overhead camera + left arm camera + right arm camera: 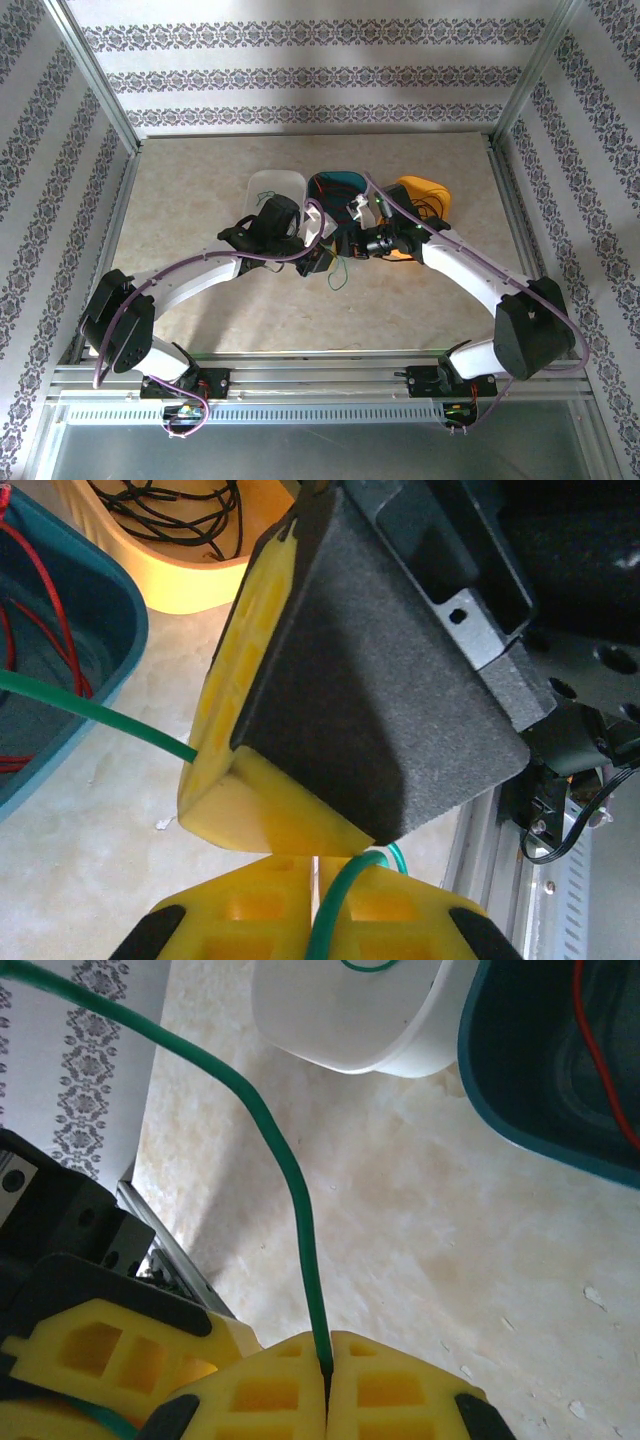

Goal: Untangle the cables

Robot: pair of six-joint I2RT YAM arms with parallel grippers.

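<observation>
A green cable (338, 275) hangs in a small loop between the two grippers at mid-table. My right gripper (327, 1338) is shut on this green cable (290, 1180), which rises from its fingertips and arcs off to the upper left. My left gripper (318, 858) is shut too, and the green cable (345, 900) curls over its tips. The right gripper's yellow and black finger (330, 680) presses close against them. In the top view the left gripper (325, 250) and right gripper (352, 245) nearly touch. A red cable (50, 610) lies in the teal bin, black cables (170, 515) in the orange bin.
Three bins stand in a row behind the grippers: a white bin (275, 185), a teal bin (335, 185) and an orange bin (425, 195). A bit of green cable (370, 965) shows in the white bin (350, 1020). The aluminium frame rail (480, 860) runs along the near edge.
</observation>
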